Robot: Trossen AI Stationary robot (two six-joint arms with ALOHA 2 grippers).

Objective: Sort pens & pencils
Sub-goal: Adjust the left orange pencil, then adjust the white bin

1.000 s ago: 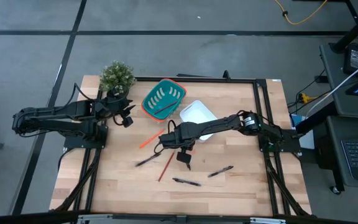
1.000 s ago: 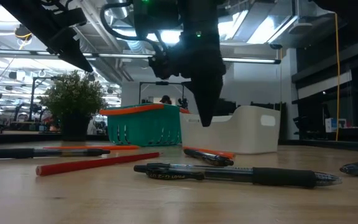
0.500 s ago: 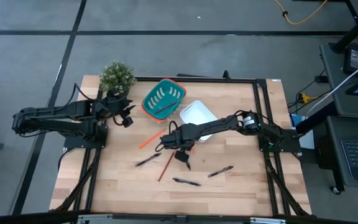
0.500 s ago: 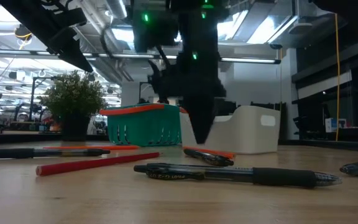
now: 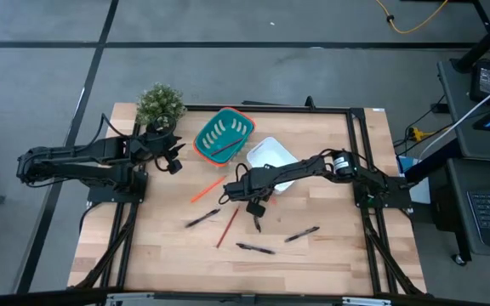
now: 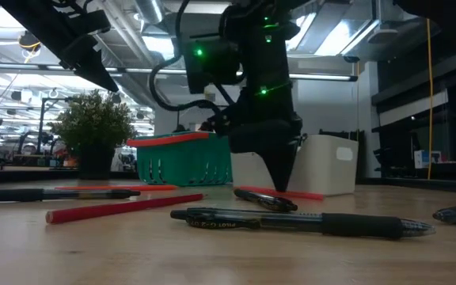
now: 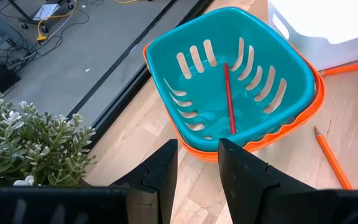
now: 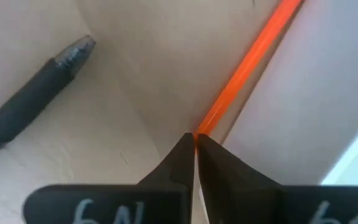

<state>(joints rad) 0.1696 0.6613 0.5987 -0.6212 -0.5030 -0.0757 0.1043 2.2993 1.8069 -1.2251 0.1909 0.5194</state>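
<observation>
Wooden planks make up your desk (image 5: 330, 255), with a teal basket (image 5: 225, 134), a white bin (image 5: 270, 157) and a small potted plant (image 5: 160, 105) along its far side. Your right tool (image 5: 256, 214) has come down over the past second from a raised hover to the desk surface near the middle, just in front of the white bin, and its fingers (image 8: 185, 155), already shut on the way down, are now against the end of an orange pencil (image 8: 247, 68) lying flat there. The low view shows the tip (image 6: 282, 180) touching down at that pencil (image 6: 291, 193), with a black pen (image 6: 264, 200) just beside it, so judge the grip carefully: it looks like a hold on the very end only, and the pencil may pivot or slip when lifted. One pencil (image 7: 229, 99) already lies in the teal basket, so that is likely where this one belongs. Loose on the desk you still have another orange pencil (image 5: 207, 190), a red one (image 5: 227, 226), and black pens (image 5: 202, 218) (image 5: 255, 248) (image 5: 301, 234) spread across the front half. Your left tool (image 7: 194, 165) waits near the plant and basket, fingers apart and empty. Sorting is at an early stage.
</observation>
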